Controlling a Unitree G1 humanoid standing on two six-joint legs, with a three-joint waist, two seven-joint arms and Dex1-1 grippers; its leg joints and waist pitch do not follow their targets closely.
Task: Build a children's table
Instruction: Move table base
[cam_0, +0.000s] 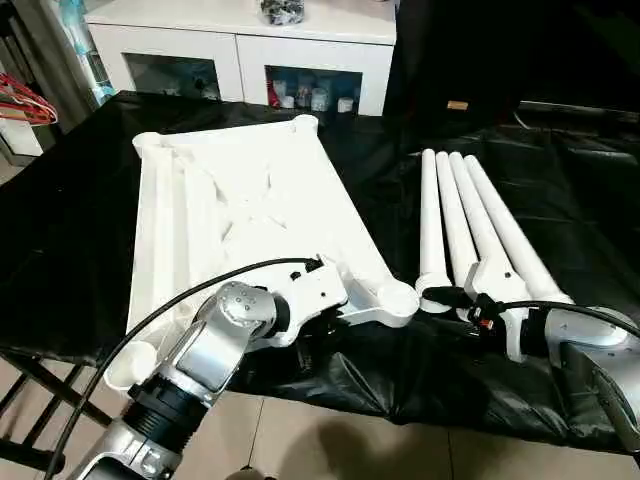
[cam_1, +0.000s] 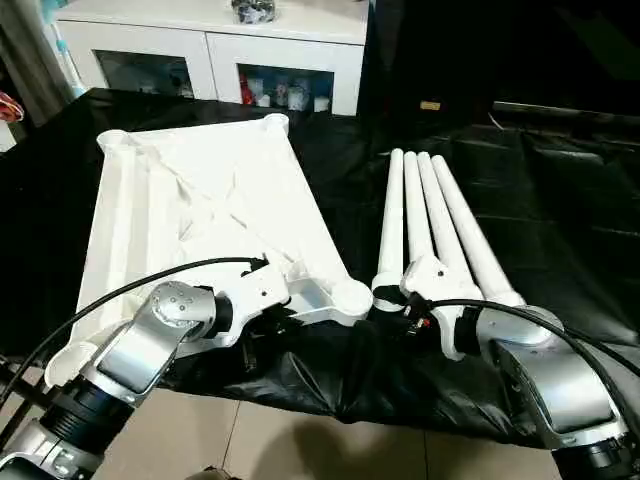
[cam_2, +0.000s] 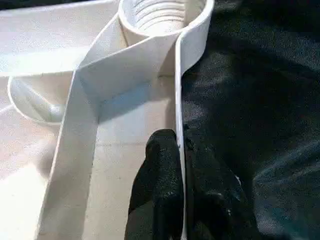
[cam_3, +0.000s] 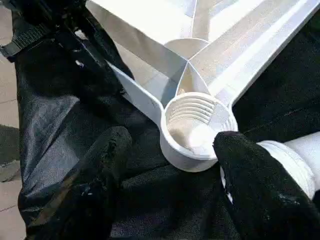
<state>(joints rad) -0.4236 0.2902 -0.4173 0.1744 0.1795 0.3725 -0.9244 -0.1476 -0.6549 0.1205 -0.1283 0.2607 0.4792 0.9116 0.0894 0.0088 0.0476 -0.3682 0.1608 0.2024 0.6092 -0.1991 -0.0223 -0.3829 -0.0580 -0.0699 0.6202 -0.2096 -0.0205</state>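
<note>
Tabletop lies underside up on the black cloth. Left gripper pinches its rim; right gripper gapes wide by the legs.

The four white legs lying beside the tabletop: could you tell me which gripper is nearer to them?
Right. The right gripper sits open at the near ends of the four legs, beside the corner socket. The left gripper is shut on the tabletop's near edge wall.

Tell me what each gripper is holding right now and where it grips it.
The left gripper pinches the tabletop's thin edge wall, near a corner socket. The right gripper is open beside that socket and a leg, holding nothing.
</note>
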